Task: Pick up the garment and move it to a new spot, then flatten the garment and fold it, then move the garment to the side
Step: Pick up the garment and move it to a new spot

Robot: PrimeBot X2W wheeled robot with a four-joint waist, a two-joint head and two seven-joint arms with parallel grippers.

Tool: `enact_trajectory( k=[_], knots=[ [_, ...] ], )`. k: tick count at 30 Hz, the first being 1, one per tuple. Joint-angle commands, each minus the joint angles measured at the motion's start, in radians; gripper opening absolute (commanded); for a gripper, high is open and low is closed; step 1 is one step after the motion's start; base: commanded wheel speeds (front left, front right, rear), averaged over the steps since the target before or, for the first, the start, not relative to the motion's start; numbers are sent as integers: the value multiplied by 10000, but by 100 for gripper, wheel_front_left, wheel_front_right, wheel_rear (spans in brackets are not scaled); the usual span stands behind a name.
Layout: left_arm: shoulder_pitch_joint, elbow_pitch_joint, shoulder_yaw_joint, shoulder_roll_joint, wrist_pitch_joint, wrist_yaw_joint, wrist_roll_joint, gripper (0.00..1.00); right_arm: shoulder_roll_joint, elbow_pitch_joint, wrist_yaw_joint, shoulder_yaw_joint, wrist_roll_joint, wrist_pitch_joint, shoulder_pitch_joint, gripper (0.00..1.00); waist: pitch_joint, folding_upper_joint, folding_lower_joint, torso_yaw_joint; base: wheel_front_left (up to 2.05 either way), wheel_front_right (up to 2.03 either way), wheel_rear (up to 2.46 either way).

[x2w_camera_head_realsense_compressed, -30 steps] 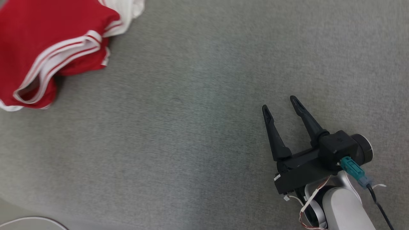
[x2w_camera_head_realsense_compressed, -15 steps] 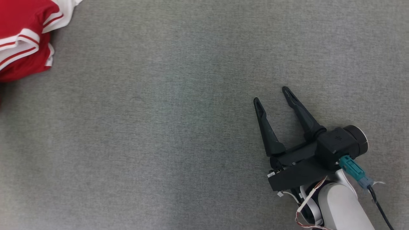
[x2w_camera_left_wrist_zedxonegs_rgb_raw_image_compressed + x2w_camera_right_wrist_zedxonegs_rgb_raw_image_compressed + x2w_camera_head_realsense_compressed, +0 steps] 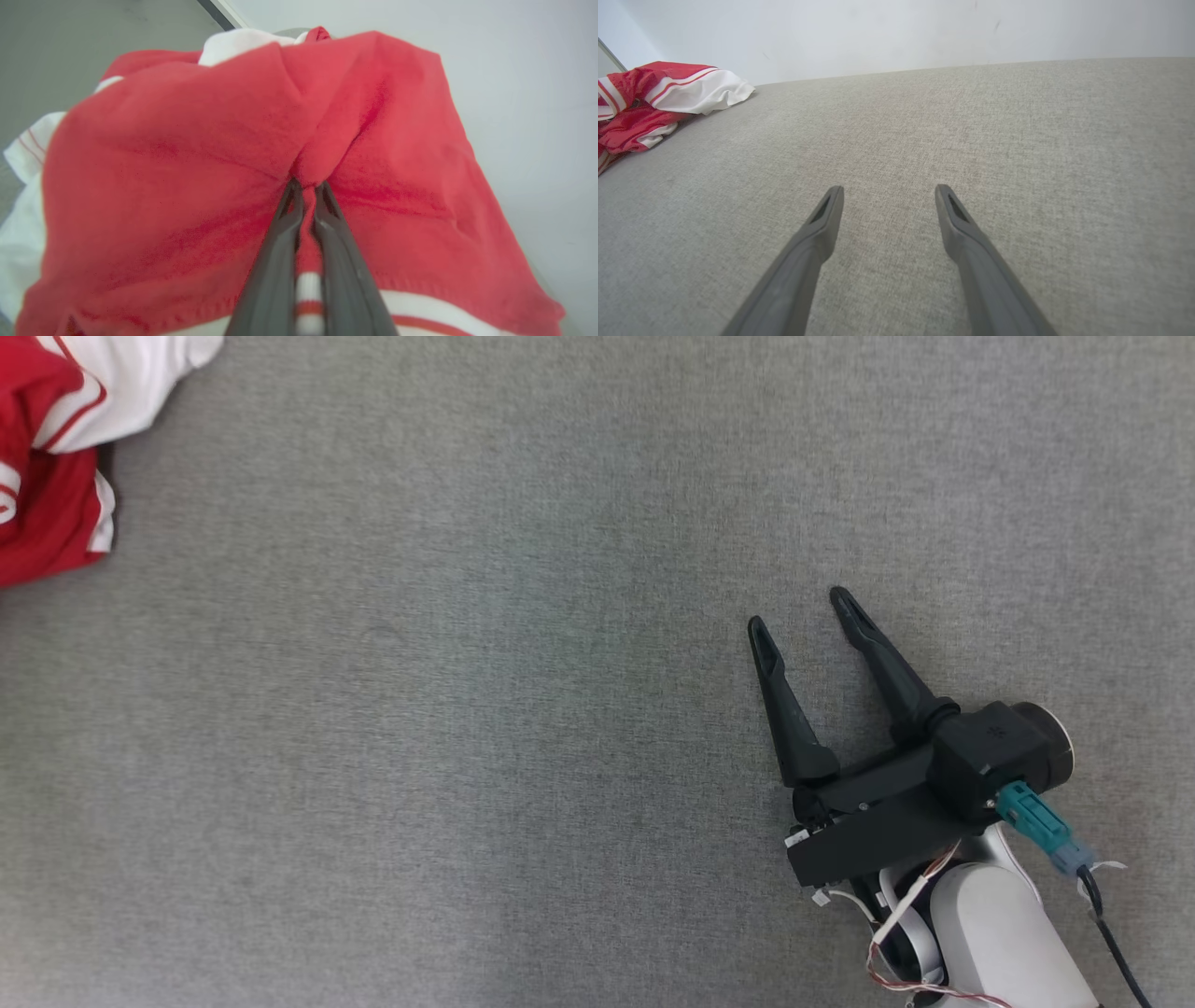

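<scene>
The left hand [image 3: 306, 186] is pinched shut on a fold of the red and white garment [image 3: 187, 140], which bunches all round its tips; the right hand [image 3: 796, 609] hangs wide and empty over the grey desk [image 3: 467, 709], well apart from the cloth; I'd lift slowly and high, so the cloth hangs free and doesn't drag or slip out.
</scene>
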Motion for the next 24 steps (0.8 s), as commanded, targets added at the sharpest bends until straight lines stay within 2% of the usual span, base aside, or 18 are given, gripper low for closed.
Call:
enact_trajectory(
  k=[1, 5, 12, 15, 18, 24],
  knots=[
    [-309, 350, -46, 367, -239, -315, 124, 0, -61, 385, -26, 36, 187, -68, 86, 100, -366, 0, 1, 108, 0, 0, 0],
    [-768, 815, -344, 843, -533, -782, 361, 0, -50, 718, -26, 113, 411, -311, 70, 100, -1028, 0, 1, 160, 0, 0, 0],
    [-1428, 899, -1073, 1297, -632, -1058, 655, 0, -50, 1372, -27, 227, 874, -686, 399, 100, -2427, 0, 1, 128, 0, 0, 0],
    [-1812, 591, -1573, 1153, -450, -1113, 800, 0, -47, 1704, -27, 264, 1133, -887, 600, 100, -3179, 0, 1, 38, 0, 0, 0],
    [-1921, 77, -2106, 742, -283, -1079, 1069, 0, -47, 2002, -27, 361, 1376, -1048, 811, 100, -3873, 0, 1, -107, 0, 0, 0],
    [-1583, -1745, -2890, -317, 352, -562, 1196, 0, -47, 2457, -27, 651, 1858, -1235, 1221, 100, -5062, 0, 1, -689, 0, 0, 0]
  ],
)
